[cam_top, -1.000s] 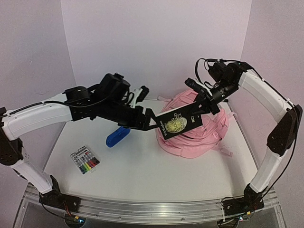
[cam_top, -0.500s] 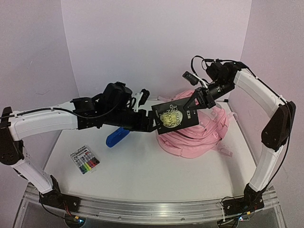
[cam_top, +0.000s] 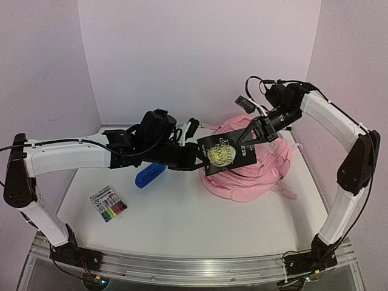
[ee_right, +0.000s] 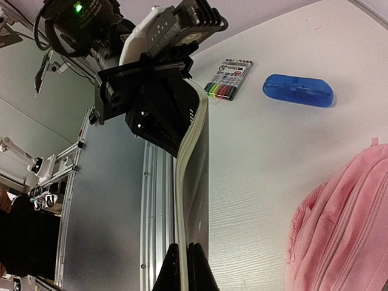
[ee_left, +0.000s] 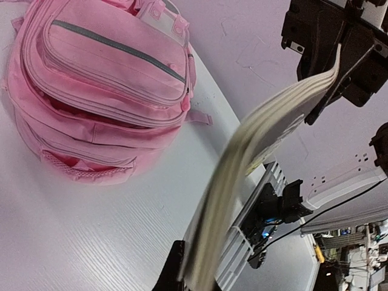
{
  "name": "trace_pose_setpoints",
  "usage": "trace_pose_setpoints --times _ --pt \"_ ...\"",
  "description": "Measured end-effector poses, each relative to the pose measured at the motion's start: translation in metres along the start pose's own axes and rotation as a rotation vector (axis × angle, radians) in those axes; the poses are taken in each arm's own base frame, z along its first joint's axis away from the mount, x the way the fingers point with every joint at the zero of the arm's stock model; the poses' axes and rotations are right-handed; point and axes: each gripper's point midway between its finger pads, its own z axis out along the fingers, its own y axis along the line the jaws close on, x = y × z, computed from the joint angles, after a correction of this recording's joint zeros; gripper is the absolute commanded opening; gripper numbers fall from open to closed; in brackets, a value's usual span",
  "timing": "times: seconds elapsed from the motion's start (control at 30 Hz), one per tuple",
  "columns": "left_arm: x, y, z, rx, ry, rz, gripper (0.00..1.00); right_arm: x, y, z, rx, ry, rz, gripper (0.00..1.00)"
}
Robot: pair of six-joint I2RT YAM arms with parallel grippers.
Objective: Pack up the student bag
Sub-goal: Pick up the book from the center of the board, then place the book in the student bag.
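The left hand (cam_top: 195,159) is squeezing shut on the left edge of a thin black book with a gold circle on its cover (cam_top: 225,155). The right hand (cam_top: 253,137) is also pinching shut on the same book, at its top right corner. Together, the two hands are holding the book up in the air, and it is tipping a little. In the left wrist view the pale pages are bending in a curve from one hand to the other. Under and behind the book, the big soft pink fabric backpack (cam_top: 254,173) is lying on the far right part of the white worktop (cam_top: 182,224). A blue oval case (cam_top: 150,174) is lying to the left of the backpack. A clear pack of coloured marker pens (cam_top: 108,205) is sitting nearer the front left.
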Motion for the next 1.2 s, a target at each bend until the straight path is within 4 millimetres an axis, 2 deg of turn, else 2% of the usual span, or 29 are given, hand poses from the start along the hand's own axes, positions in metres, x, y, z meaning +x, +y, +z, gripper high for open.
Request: trace_pose_setpoints --times 0.07,0.1,0.2,0.27,0.37,0.47,0.5,0.53,0.63,0.67,0.73,0.83,1.0,1.2 --pt "0.001 -0.001 -0.001 0.008 -0.006 -0.014 0.00 0.000 0.000 0.000 0.002 0.001 0.010 0.00" --pt "0.001 0.000 -0.001 0.010 -0.008 -0.020 0.04 0.000 -0.001 0.000 0.002 0.002 0.018 0.00" --pt "0.001 0.000 -0.002 0.014 -0.012 -0.032 0.28 -0.001 -0.005 0.001 0.004 0.004 0.035 0.00" --pt "0.000 -0.001 -0.002 0.015 -0.017 -0.035 0.33 -0.001 -0.008 0.002 0.000 0.004 0.043 0.00" --pt "-0.006 -0.005 -0.003 0.032 -0.039 -0.030 0.28 -0.001 -0.008 0.005 -0.013 0.001 0.049 0.00" --pt "-0.009 -0.009 -0.003 0.046 -0.053 -0.026 0.05 -0.002 -0.007 0.005 -0.018 -0.002 0.049 0.00" --pt "-0.011 -0.010 -0.003 0.051 -0.058 -0.016 0.02 -0.002 -0.007 0.005 -0.018 -0.002 0.049 0.03" --pt "-0.011 -0.011 -0.003 0.056 -0.060 -0.013 0.00 -0.002 -0.007 0.005 -0.017 -0.002 0.049 0.08" --pt "-0.013 -0.014 -0.003 0.066 -0.065 -0.014 0.00 -0.001 -0.009 0.005 -0.009 0.006 0.062 0.40" --pt "-0.013 -0.014 -0.004 0.069 -0.069 -0.019 0.00 0.001 -0.011 0.005 0.002 0.015 0.066 0.46" --pt "-0.014 -0.012 -0.006 0.070 -0.086 -0.037 0.00 0.004 -0.017 0.005 0.039 0.041 0.096 0.52" --pt "-0.011 0.007 -0.022 0.029 -0.138 -0.099 0.00 0.022 -0.045 0.005 0.186 0.120 0.178 0.57" --pt "-0.013 0.033 -0.057 -0.036 -0.252 -0.206 0.00 0.058 -0.092 0.007 0.436 0.234 0.221 0.57" --pt "-0.016 0.048 -0.081 -0.061 -0.357 -0.301 0.00 0.071 -0.121 0.025 0.654 0.340 0.116 0.62"
